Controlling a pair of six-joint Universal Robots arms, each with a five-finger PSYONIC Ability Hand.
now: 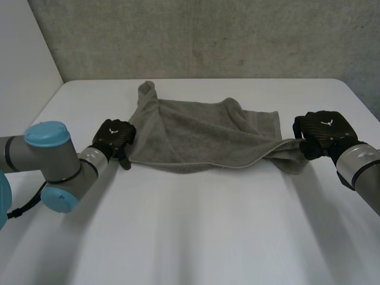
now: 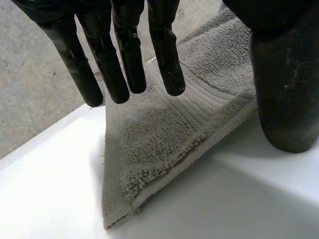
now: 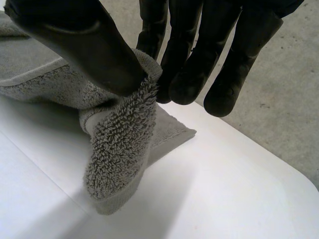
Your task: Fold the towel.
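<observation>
the grey towel [image 1: 202, 136] is lying rumpled on the far half of the white table [image 1: 196, 237], drawn out left to right between the two hands. its near hem is running in a long shallow curve from one end to the other. its far left corner is standing up in a small peak, and its far edge is stopping short of the table's far edge, where the grey wall [image 1: 208, 35] is rising. a broad stretch of bare table is spreading on the near side of the towel, and narrower strips are showing past each end.

the left hand [image 1: 114, 136] is sitting right at the towel's left end, by the near corner. in the left wrist view its fingers [image 2: 124, 59] are hanging straight and relaxed over that corner, with the thumb [image 2: 284, 89] standing apart beside the towel's edge, so it is gripping nothing. i can't tell whether the fingertips are touching the cloth.

the right hand [image 1: 323, 135] is at the right end, its thumb [image 3: 84, 45] and fingers [image 3: 189, 74] pinching a fold of the towel, which is drooping from the pinch onto the table.

the left arm [image 1: 35, 155] is reaching in low from the near left, and the right arm [image 1: 359, 163] is coming in from the right.
</observation>
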